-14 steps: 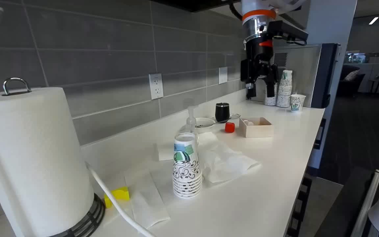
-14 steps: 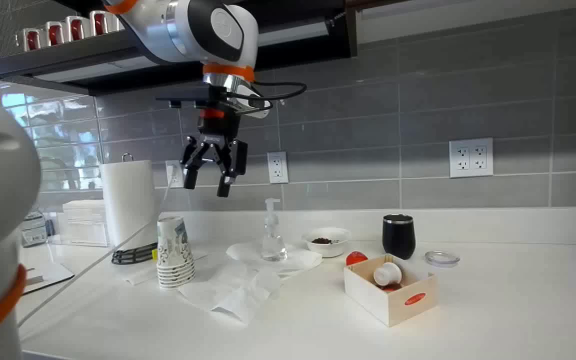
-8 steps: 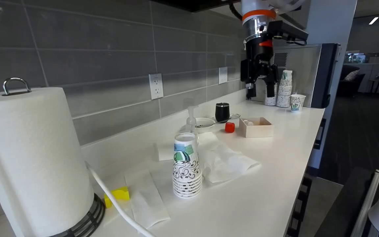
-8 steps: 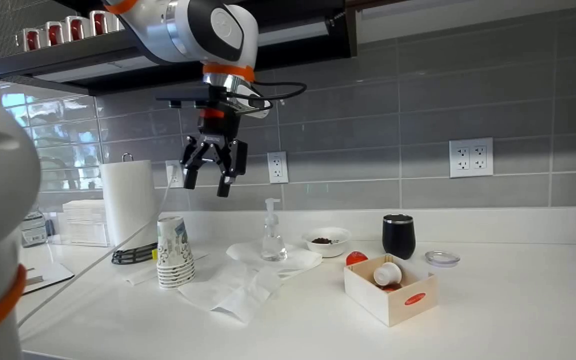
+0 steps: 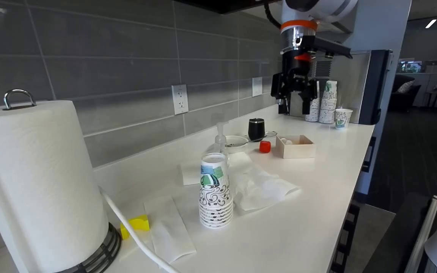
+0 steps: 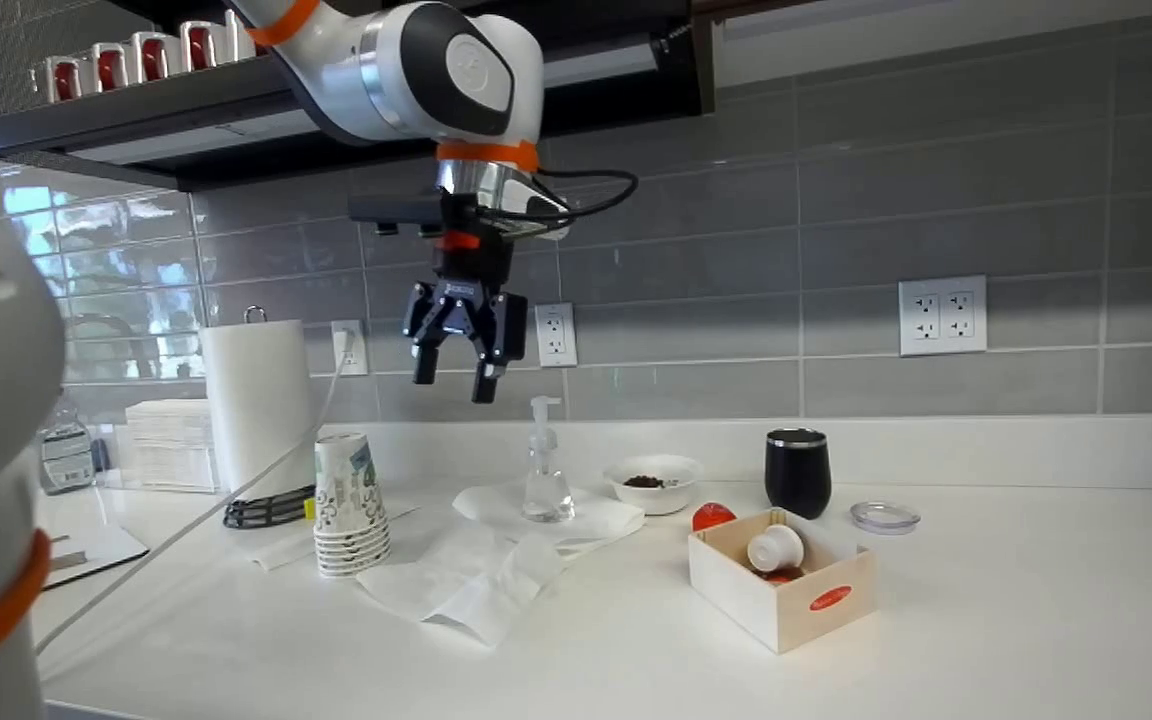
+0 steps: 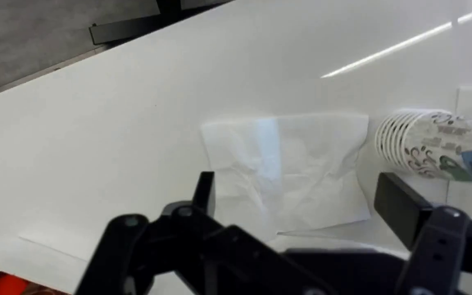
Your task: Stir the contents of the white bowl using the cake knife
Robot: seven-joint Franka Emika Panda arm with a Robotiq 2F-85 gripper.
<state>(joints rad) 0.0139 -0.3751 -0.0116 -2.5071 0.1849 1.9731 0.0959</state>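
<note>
The small white bowl point(image 6: 653, 483) stands near the backsplash with dark contents in it. It also shows in an exterior view point(image 5: 236, 144), partly behind the soap bottle. A thin utensil handle point(image 5: 255, 140) seems to reach from the bowl's rim toward the black tumbler; I cannot tell if it is the cake knife. The bowl does not show in the wrist view. My gripper point(image 6: 454, 378) is open and empty, high above the counter, to the bowl's right in that view. It also shows in an exterior view point(image 5: 294, 109) and the wrist view point(image 7: 297, 196), above crumpled paper.
A clear soap bottle point(image 6: 546, 465) stands left of the bowl. Stacked paper cups point(image 6: 349, 505), crumpled napkins point(image 6: 481, 580), a wooden box point(image 6: 781, 590) with pods, a red pod point(image 6: 712, 516), a black tumbler point(image 6: 797, 473) and a clear lid point(image 6: 884, 517) are on the counter.
The arm and open gripper have shifted right and slightly down in an exterior view, toward the bowl's side. The objects on the counter have not moved.
</note>
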